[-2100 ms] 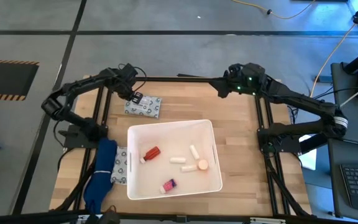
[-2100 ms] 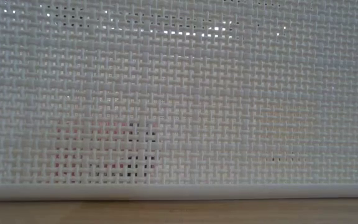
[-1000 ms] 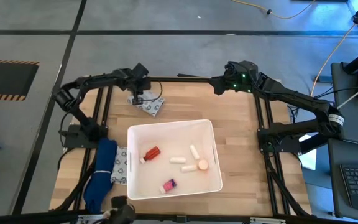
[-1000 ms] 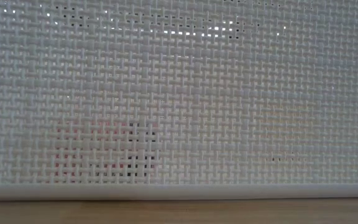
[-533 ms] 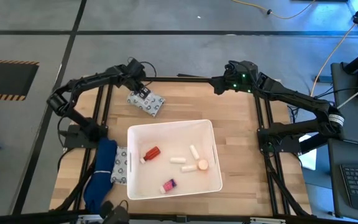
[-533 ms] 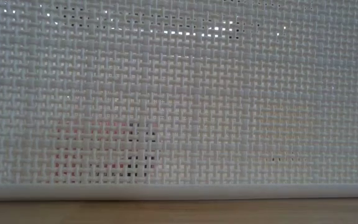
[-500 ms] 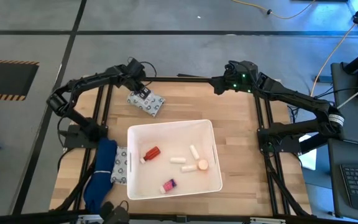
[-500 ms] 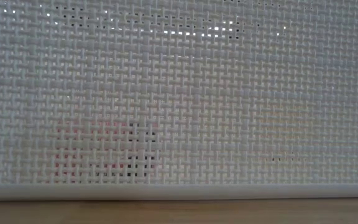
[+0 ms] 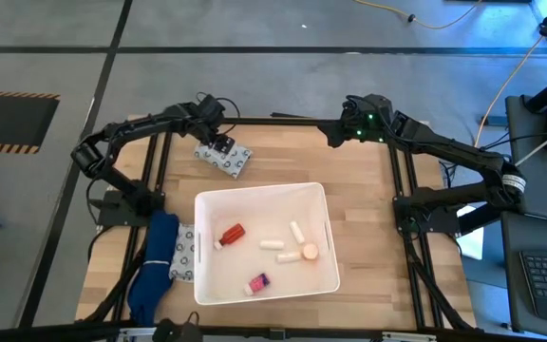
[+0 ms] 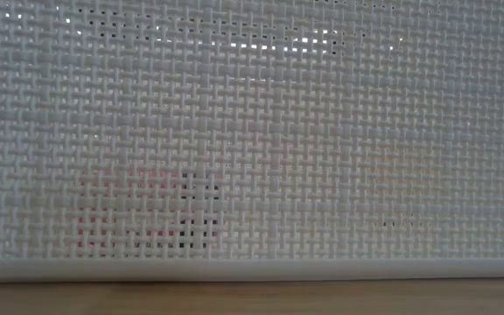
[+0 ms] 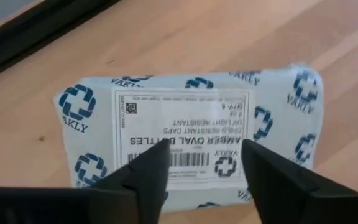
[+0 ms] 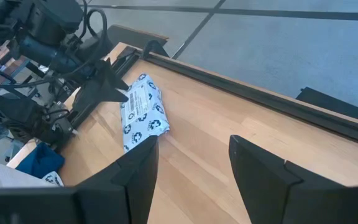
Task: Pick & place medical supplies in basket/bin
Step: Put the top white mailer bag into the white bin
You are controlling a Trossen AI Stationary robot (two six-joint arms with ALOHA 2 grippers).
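Left claw: fingers spread, over packet on desk, gripping nothing. Right claw: parted, empty, far desk edge. Bin: vials, tubes inside.

— What differs from two seconds back?
— The left gripper, fingers apart, now sits farther right over the flat white blue-patterned soft packet, which has turned diagonal and shifted slightly right.
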